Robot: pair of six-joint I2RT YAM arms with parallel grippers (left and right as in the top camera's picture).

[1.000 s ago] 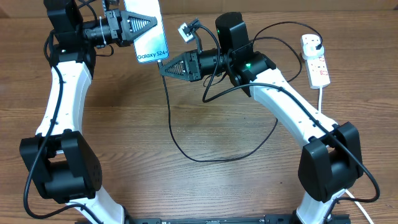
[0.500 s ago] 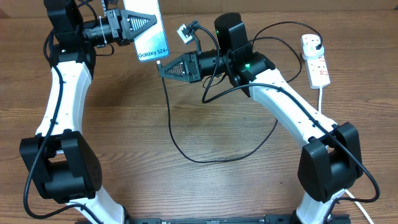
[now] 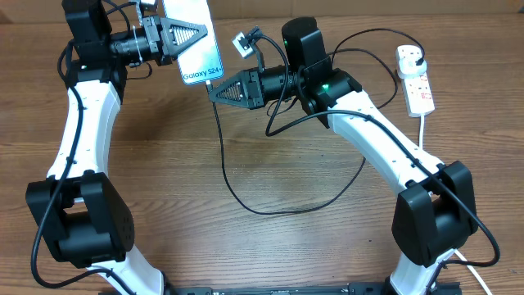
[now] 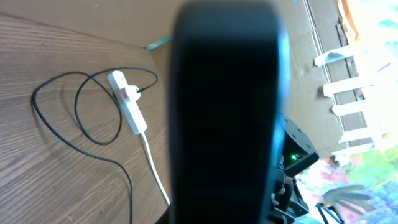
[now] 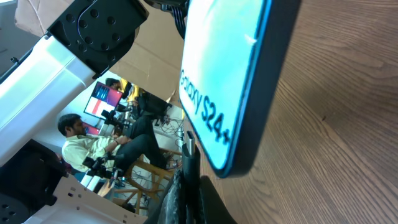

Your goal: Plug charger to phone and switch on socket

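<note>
**Tip Near Port, Alignment Unproven**

The left gripper (image 3: 195, 35) clamps the phone (image 3: 201, 61) aloft at 11 o'clock. The right gripper (image 3: 214, 88) pinches the charger (image 3: 224, 164) tip just off its 6 o'clock edge. A skewed approach could jam the tip against the casing or twist the phone loose. The socket (image 3: 416, 79) lies at 2 o'clock.

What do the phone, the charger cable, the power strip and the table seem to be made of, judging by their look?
The phone: glossy glass front in a dark frame, plastic or metal; it reflects light. The charger cable: matte black rubbery sheath; it loops limply. The power strip: smooth white plastic. The table: brown wood grain, possibly laminate.
</note>
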